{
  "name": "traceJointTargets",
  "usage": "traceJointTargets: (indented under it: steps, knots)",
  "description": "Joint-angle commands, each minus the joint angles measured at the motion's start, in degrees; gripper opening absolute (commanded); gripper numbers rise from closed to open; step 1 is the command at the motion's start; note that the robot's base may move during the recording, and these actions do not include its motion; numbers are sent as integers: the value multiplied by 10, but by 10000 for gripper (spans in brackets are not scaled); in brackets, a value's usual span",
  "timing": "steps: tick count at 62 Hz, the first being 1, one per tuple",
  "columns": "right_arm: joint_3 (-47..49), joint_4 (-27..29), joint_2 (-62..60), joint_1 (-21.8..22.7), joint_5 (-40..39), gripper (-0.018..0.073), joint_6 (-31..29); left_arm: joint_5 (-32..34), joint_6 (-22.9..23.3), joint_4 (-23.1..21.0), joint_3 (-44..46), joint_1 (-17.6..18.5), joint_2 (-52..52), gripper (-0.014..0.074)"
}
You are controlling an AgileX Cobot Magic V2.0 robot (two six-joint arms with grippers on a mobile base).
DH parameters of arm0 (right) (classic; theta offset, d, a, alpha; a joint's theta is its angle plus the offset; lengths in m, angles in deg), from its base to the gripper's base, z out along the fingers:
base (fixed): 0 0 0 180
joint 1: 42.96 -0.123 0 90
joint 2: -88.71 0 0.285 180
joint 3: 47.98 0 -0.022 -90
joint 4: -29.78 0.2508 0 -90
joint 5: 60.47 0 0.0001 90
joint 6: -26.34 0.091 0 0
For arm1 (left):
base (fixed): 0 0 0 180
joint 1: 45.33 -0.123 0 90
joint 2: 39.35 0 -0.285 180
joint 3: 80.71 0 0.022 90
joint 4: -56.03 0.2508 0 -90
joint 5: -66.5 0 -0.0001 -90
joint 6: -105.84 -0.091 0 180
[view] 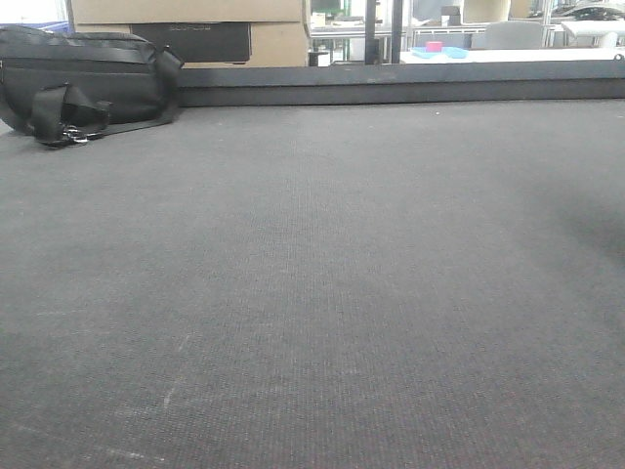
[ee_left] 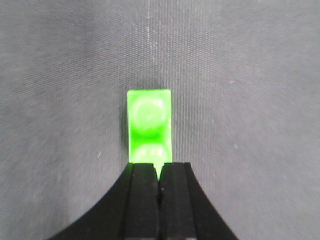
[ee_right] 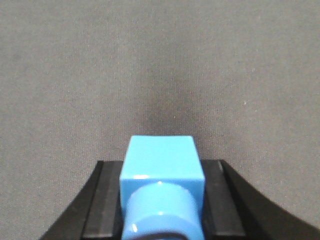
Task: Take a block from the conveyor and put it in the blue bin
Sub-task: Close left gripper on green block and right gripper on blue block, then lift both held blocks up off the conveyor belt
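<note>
Conveyor: a wide, flat, dark grey woven conveyor belt is seen across the whole front view, marked with faint pale scuffs and bounded at its far side by a black raised edge rail.
Left gripper: the 2 black fingers of the left gripper are drawn together to a thin slit; whether anything is pinched there cannot be told.
Green block: a translucent bright green plastic block with 2 round studs is seen just beyond the left fingertips, its near end hidden under them (a sliver of green shows through the slit).
Right gripper: the right gripper is closed on a light blue plastic block with 1 round stud, 1 black finger pressed to each side.
Blue block position: it is held over bare belt, with a soft shadow on the weave beyond it.
Background: a black fabric bag with straps is seen at the far left of the belt near the rail; tan cardboard boxes are stacked behind.
</note>
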State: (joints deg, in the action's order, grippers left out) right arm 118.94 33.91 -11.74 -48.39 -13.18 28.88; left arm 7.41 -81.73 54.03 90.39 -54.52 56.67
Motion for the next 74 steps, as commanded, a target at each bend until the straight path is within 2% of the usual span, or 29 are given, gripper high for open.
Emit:
traceJointTargets:
  steps: [1,11,19,22,35,40,44,50,52,58,74]
  knots:
    - [4,-4,-3,2,-1,-162,0,9,-1,-1,3,3,19,-6]
    - [4,-4,-3,2,-1,-162,0,13,-1,-3,3,3,46,330]
    - [4,-4,-3,2,-1,-162,0,15,-1,-11,3,3,75,496]
    - [4,-4,-3,2,-1,-162,0,15,-1,-14,2,3,89,519]
    - [4,-4,-3,2,-1,-162,0,34,-1,-14,-1,3,125,514]
    - [4,-4,-3,2,-1,-162,0,34,0,-14,-1,3,128,479]
    - [4,-4,-3,2,-1,-162,0,37,0,-8,-1,3,128,404]
    - [4,-4,-3,2,-9,-162,0,54,0,10,-1,3,130,187]
    - [4,-4,-3,2,-14,-162,0,54,0,12,-1,3,130,134]
    - [4,-4,-3,2,-20,-162,0,50,0,11,1,3,129,-100]
    - [4,-4,-12,2,-18,-162,0,80,0,-2,18,3,49,-111]
